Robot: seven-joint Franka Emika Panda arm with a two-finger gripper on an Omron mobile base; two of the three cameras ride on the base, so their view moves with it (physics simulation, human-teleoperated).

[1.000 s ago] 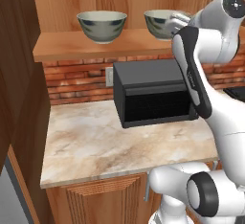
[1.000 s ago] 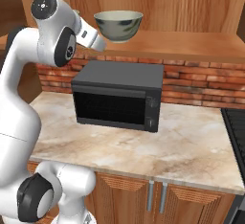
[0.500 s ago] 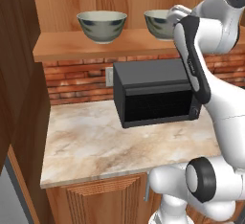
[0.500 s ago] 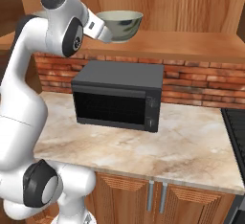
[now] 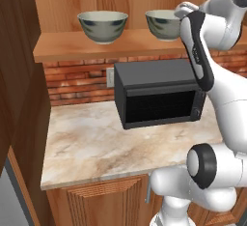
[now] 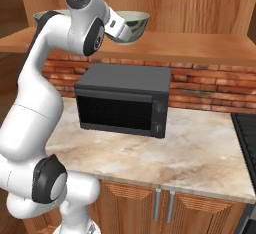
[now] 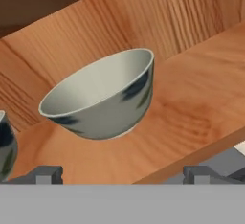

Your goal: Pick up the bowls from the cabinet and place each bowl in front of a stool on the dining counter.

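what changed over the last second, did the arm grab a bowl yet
No grab yet. The arm has swung its upper links higher and closer to the cabinet, bringing the open gripper up to the right bowl, which sits centred ahead of the fingertips, untouched. Both bowls, including the left bowl, the microwave and the base stayed put.

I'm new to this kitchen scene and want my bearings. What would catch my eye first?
The white arm reaches up to the wooden shelf, its open tool facing the right-hand bowl. A second, matching bowl stands further left on the shelf. Below, a black microwave sits on the marbled worktop.
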